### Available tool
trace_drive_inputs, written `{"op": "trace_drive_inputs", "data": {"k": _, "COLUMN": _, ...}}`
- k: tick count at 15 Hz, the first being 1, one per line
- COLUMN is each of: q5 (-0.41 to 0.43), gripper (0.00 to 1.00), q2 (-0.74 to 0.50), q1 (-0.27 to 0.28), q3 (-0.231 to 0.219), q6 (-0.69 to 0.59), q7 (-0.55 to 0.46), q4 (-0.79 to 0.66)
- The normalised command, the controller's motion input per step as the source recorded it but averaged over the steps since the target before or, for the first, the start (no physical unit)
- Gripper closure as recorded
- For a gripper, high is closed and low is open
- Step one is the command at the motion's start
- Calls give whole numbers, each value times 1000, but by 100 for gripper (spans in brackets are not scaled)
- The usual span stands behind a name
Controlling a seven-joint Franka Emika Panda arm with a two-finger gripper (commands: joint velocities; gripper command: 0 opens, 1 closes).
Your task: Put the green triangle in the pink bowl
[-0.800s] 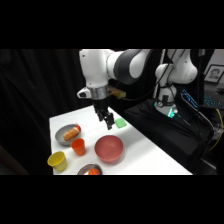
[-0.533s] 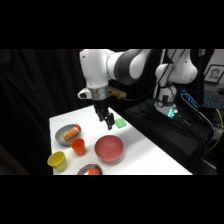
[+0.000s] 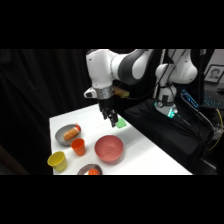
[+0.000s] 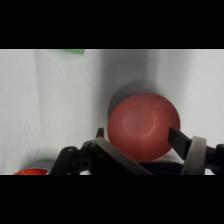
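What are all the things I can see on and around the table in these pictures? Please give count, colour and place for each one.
green triangle: one, bright green, on the table's far side, beside the gripper.
pink bowl: one, salmon pink, near the table's middle, empty.
orange cup: one, orange, left of the pink bowl.
yellow cup: one, yellow, at the near left corner.
metal bowls: two, grey with orange food, one at the left side, one at the near edge.
table: one, white.
arm: one, white, reaching from upper right.
gripper: one, black, over the table's far side.

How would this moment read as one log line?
gripper: empty, above table | small green triangle block: on table | round pink bowl: empty
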Motion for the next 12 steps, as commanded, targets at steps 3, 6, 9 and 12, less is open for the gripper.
{"op": "trace_drive_inputs", "data": {"k": 3, "q5": -34, "gripper": 0, "q2": -397, "q1": -82, "q3": -38, "q6": 187, "q7": -99, "q4": -419}}
{"op": "trace_drive_inputs", "data": {"k": 6, "q5": -18, "gripper": 0, "q2": -349, "q1": -89, "q3": -57, "q6": 192, "q7": -139, "q4": -371}}
{"op": "trace_drive_inputs", "data": {"k": 9, "q5": -1, "gripper": 0, "q2": -264, "q1": -91, "q3": -69, "q6": 209, "q7": -166, "q4": -303}}
{"op": "trace_drive_inputs", "data": {"k": 12, "q5": 26, "gripper": 0, "q2": -180, "q1": -96, "q3": -81, "q6": 209, "q7": -212, "q4": -242}}
